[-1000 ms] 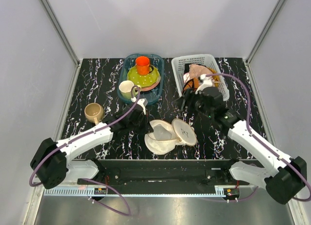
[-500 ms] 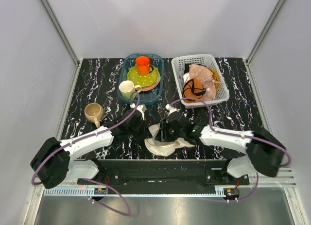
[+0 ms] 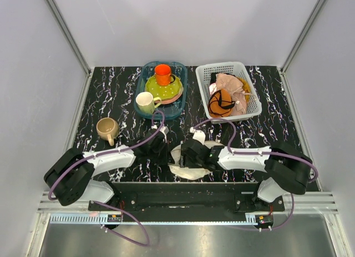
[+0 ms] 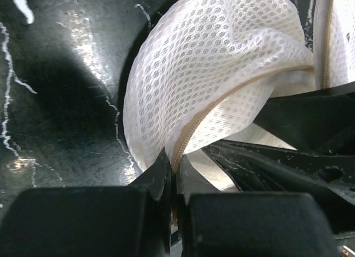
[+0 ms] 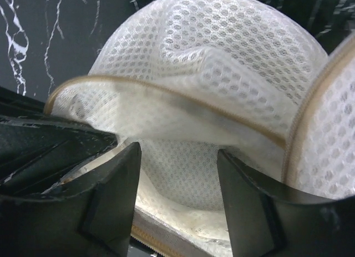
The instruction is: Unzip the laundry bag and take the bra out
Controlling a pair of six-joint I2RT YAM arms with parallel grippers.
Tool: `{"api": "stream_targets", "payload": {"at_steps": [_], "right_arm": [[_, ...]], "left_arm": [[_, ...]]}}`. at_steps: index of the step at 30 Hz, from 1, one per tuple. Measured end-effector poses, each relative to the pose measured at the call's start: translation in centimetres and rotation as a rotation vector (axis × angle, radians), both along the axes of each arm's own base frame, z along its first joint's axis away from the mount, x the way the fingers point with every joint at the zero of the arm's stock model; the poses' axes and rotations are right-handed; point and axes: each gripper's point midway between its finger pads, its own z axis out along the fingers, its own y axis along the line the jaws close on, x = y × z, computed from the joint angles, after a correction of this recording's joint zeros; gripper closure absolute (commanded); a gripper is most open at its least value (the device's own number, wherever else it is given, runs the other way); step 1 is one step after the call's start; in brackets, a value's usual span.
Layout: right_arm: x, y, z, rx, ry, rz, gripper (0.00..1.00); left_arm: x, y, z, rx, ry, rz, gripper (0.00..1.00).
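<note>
Swung over from the white plastic lattice basket [image 3: 252,101] a second ago, the right gripper [image 3: 186,156] now sits low over the cream-white mesh laundry bag [image 3: 187,172]. Its arm hides the round printed face that showed then. The bag lies at the near middle of the black marbled table [image 3: 111,90], between the two grippers.

In the left wrist view, the left gripper [image 4: 173,176] is pinched tight on the tan zip edge of the bag [image 4: 222,74]. Its arm has folded slightly nearer its base.

In the right wrist view, the right gripper [image 5: 177,182] has its fingers spread at the bag's [image 5: 222,40] gaping mouth. The zip rim arches above them and they grip nothing.

The small orange-brown padded bra [image 3: 221,103] with black straps lies in the basket at the far right. It touches a pale pink-beige cloth [image 3: 228,82] and is well apart from the bag, as it was half a second ago.

Further left, a blue plastic tray [image 3: 145,68] holds an orange cup [image 3: 162,74], a green plate [image 3: 166,90] and a cream mug [image 3: 145,102]. A tan mug [image 3: 106,128] stands alone near the left edge. None of these has shifted.
</note>
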Motion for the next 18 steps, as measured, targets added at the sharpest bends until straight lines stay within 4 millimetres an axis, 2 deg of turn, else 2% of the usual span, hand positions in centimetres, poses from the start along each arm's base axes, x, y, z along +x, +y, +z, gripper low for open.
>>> {"api": "stream_targets", "payload": {"at_steps": [3, 7, 11, 13, 15, 18], "right_arm": [[0.3, -1.1, 0.3, -0.014, -0.021, -0.051, 0.22], [0.4, -2.9, 0.9, -0.039, -0.049, -0.100, 0.23], [0.8, -3.3, 1.3, -0.050, -0.074, -0.119, 0.27], [0.8, -3.3, 2.0, -0.029, -0.088, -0.119, 0.27], [0.7, -3.4, 3.8, 0.033, -0.121, -0.118, 0.28], [0.4, -3.7, 9.7, 0.250, -0.225, -0.115, 0.27]], "left_arm": [[0.1, -0.3, 0.3, -0.018, -0.008, -0.003, 1.00], [0.0, -0.4, 0.2, -0.023, -0.006, -0.002, 1.00], [0.0, -0.5, 0.4, -0.030, -0.007, -0.002, 1.00], [0.1, -0.6, 1.2, -0.044, -0.030, -0.003, 1.00], [0.4, -0.8, 2.8, -0.071, -0.086, -0.012, 1.00], [1.2, -0.9, 6.3, -0.126, -0.218, -0.037, 1.00]]}}
